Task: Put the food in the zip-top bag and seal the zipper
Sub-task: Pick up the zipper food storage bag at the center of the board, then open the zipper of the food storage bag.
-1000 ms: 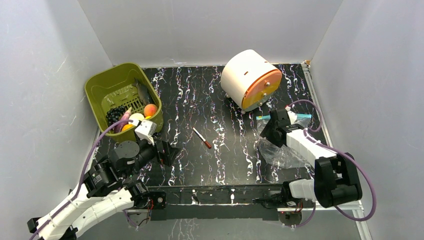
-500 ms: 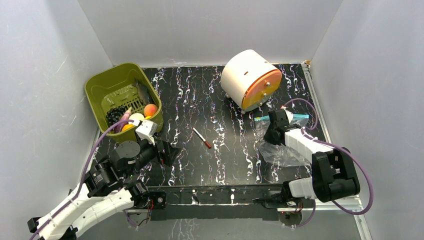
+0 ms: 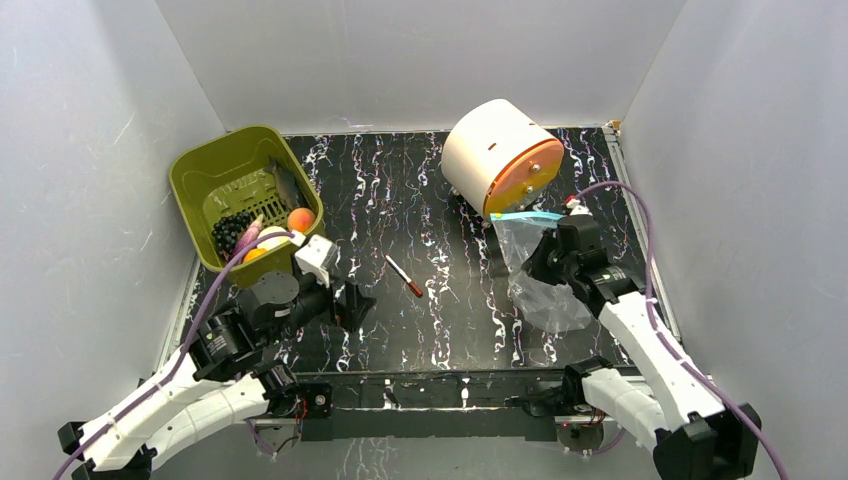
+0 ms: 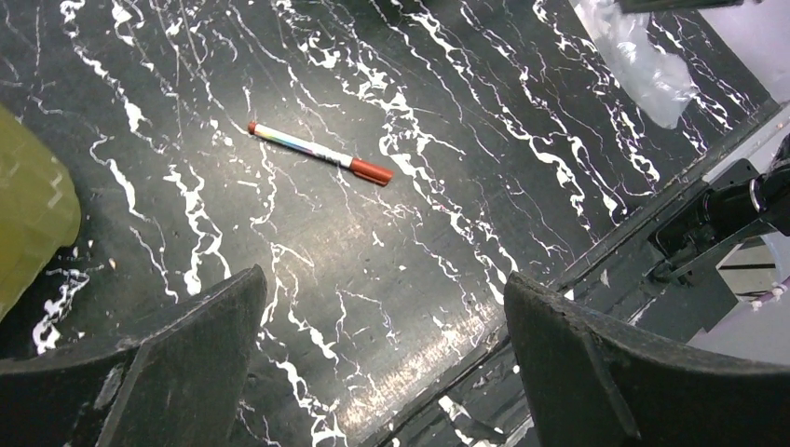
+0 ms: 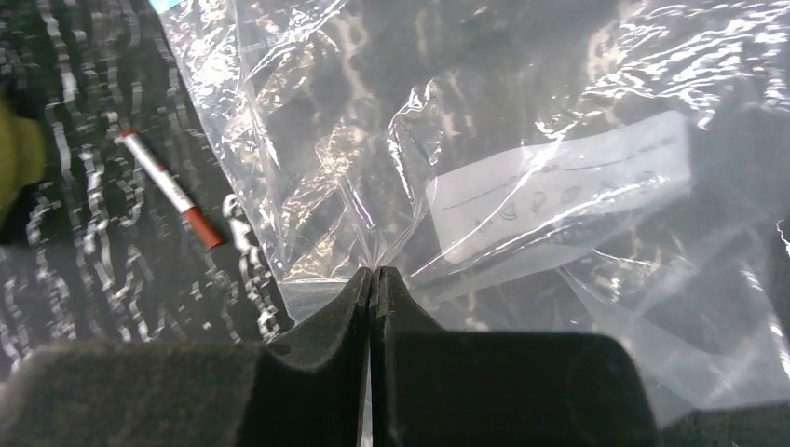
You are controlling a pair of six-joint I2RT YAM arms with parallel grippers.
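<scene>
- The right gripper [image 3: 541, 266] is clenched on the zip-top bag [image 3: 530, 285]. In the right wrist view its two fingers [image 5: 317, 326] meet with no gap, and a fold of the clear plastic is nipped between their tips.
- The pinch sits on the bag's left-hand side, about halfway along its length. The rest of the bag [image 5: 484, 140] spreads away from the fingertips, with a white label [image 5: 559, 182] just beyond them.
- The bag lies in the right half of the worktop [image 3: 440, 200]. The gripped part is raised off the surface.
- Its long axis runs from the far edge toward the near edge, leaning a little to the right as it comes near.
- The mouth points at the far edge. The zipper [image 3: 520, 215], a teal strip, lies crosswise, about parallel to that edge and just beside the white and orange drum [image 3: 500, 158], which lies on its side.
- The left gripper [image 3: 352, 305] is released, its fingers [image 4: 186, 345] spread wide over bare worktop near the near edge, well apart from the bag.
- The food [image 3: 262, 235] is in the olive basket [image 3: 215, 165] at the far-left corner: dark grapes, a peach, a grey fish, a pale ball and an orange piece.
- A red-tipped pen [image 3: 404, 275] lies on the worktop between basket and bag, touching neither.
</scene>
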